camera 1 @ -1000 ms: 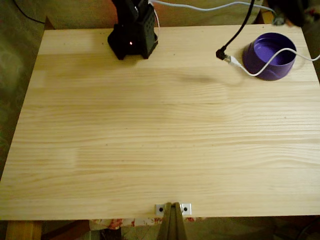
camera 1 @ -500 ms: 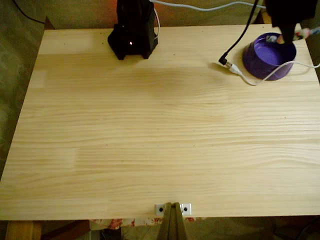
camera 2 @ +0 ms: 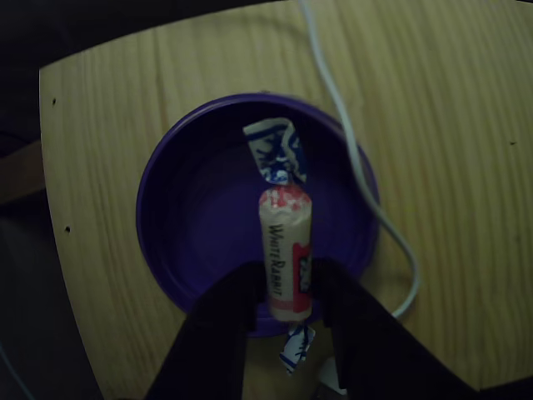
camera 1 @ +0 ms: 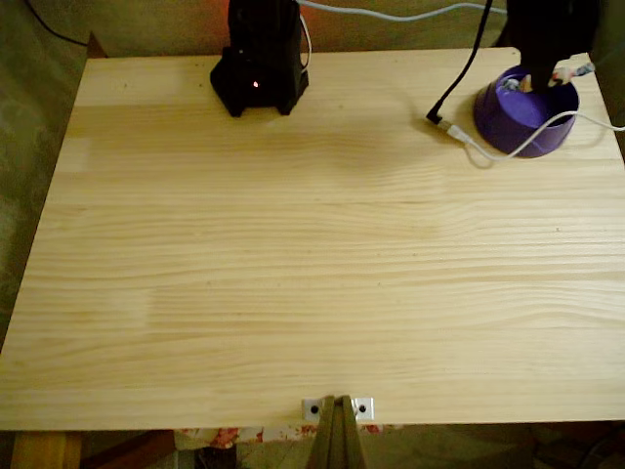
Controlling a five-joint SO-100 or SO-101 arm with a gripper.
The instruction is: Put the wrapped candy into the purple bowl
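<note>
A pale wooden table [camera 1: 293, 254] seen from above, with the black base of the robot arm [camera 1: 259, 73] at its far edge. At the far right corner in the fixed view sits the purple bowl [camera 1: 508, 125], and the arm's dark upper part hangs directly over it.

In the other view, looking down along the gripper [camera 2: 287, 287], the two dark jaws are closed narrowly around the wrapped candy [camera 2: 286, 250], pinching its lower half. The candy reads "White Rabbit" on a white and red wrapper, with blue-and-white twisted ends. Its upper end points out over the hollow of the bowl [camera 2: 191, 208]; its lower twist pokes out below the jaws, near the bowl's near rim. It appears to hang above the bowl floor rather than rest on it, though the dim light makes that hard to judge.

A white cable [camera 2: 358, 158] crosses the bowl's right rim.

The carrying looks done: the candy is over the bowl. What is left is letting go.
</note>
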